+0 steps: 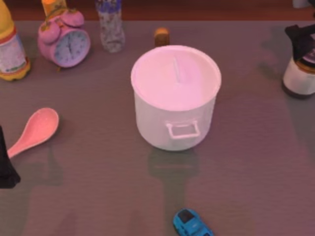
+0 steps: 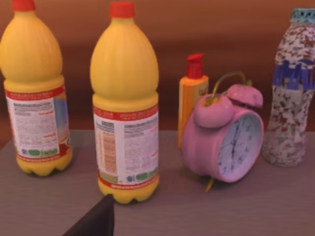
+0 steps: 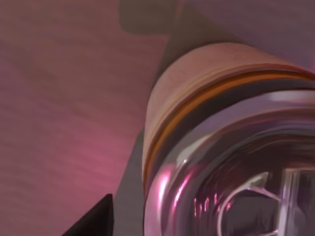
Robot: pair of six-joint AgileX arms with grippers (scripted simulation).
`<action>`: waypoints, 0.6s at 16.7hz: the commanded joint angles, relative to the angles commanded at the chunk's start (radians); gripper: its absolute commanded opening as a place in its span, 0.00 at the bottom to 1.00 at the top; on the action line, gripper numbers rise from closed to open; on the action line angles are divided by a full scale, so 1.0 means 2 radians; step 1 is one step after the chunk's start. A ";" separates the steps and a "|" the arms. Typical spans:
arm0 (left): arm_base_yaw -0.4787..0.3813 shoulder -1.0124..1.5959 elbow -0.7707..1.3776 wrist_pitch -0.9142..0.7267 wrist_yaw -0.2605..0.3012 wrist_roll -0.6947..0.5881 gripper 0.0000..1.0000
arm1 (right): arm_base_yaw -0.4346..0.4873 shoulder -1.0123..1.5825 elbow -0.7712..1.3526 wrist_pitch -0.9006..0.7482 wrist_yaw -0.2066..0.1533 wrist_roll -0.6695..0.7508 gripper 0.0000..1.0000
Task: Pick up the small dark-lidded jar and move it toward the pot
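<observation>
Presently, the jar [image 1: 299, 76] stands at the table's [image 1: 256, 162] far right edge, well apart from the pot [image 1: 174, 98], which sits mid-table, lid on, handle facing the near edge. Right gripper [image 1: 301, 39] is directly over the jar, dark parts at its lid; the right wrist view is filled by the jar [image 3: 197, 93], pale label, orange band, glossy dark lid, very close. Whether the fingers have closed on it, cannot tell: only one dark fingertip [image 3: 93, 221] shows at the frame's edge. Left arm sits at the left edge of the table, a dark piece [image 1: 6, 167] just visible beside a pink spoon [image 1: 33, 130]. Its fingers cannot be judged either; the left wrist view catches one dark tip [image 2: 96, 221]. That view looks at the back-left cluster: two yellow bottles [image 2: 125, 113], a slim orange bottle [image 2: 192, 93], a pink alarm clock [image 2: 224, 137], a clear patterned bottle [image 2: 293, 93]. From above, clock [image 1: 64, 42] and clear bottle [image 1: 110, 24] stand along the back. Small brown object [image 1: 161, 35] behind the pot. Blue toy car [image 1: 192, 223] at the near edge.
</observation>
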 joint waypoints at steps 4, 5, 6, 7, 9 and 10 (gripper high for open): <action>0.000 0.000 0.000 0.000 0.000 0.000 1.00 | 0.003 -0.008 -0.038 0.034 -0.001 -0.001 1.00; 0.000 0.000 0.000 0.000 0.000 0.000 1.00 | 0.003 -0.012 -0.060 0.050 -0.001 0.000 1.00; 0.000 0.000 0.000 0.000 0.000 0.000 1.00 | 0.004 -0.015 -0.085 0.068 -0.001 0.000 1.00; 0.000 0.000 0.000 0.000 0.000 0.000 1.00 | 0.004 -0.018 -0.108 0.086 -0.001 0.001 1.00; 0.000 0.000 0.000 0.000 0.000 0.000 1.00 | 0.005 -0.023 -0.137 0.114 -0.001 0.001 1.00; 0.000 0.000 0.000 0.000 0.000 0.000 1.00 | 0.005 -0.024 -0.144 0.120 -0.001 0.002 1.00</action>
